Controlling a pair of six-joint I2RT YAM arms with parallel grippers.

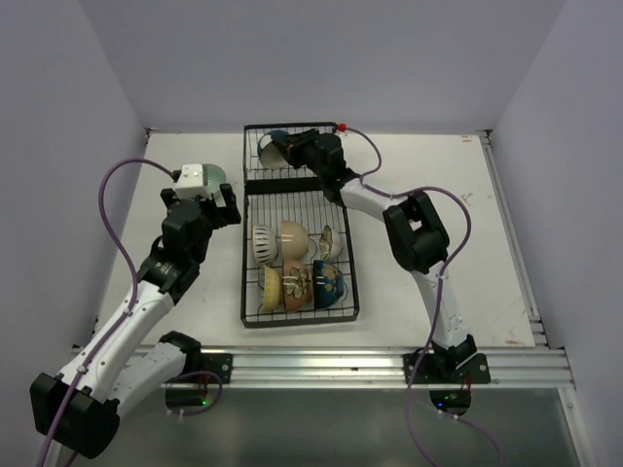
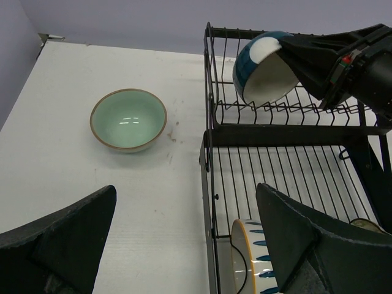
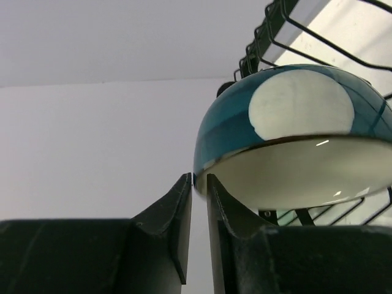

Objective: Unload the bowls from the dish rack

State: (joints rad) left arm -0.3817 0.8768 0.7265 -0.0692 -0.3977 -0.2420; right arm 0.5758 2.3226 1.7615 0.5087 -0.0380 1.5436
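Dish rack (image 1: 300, 319) sits mid-table (image 1: 448, 224), long axis running away from the arm bases. Its near section holds six bowls (image 1: 292, 238) on edge in two rows. Right gripper (image 3: 200, 177) is over the far section at the blue bowl (image 3: 294, 122). Its fingers are closed to a thin gap with the bowl's rim edge at the tips, one finger on the cream inner side and one outside, so it looks pinched. That bowl is tilted, with a white spot on its blue side. Left gripper (image 2: 187, 190) hovers above the table just left of the rack, fingers spread wide and holding nothing. Green bowl (image 2: 128, 119) stands upright on the table left of the rack's far section, apart from the rack.
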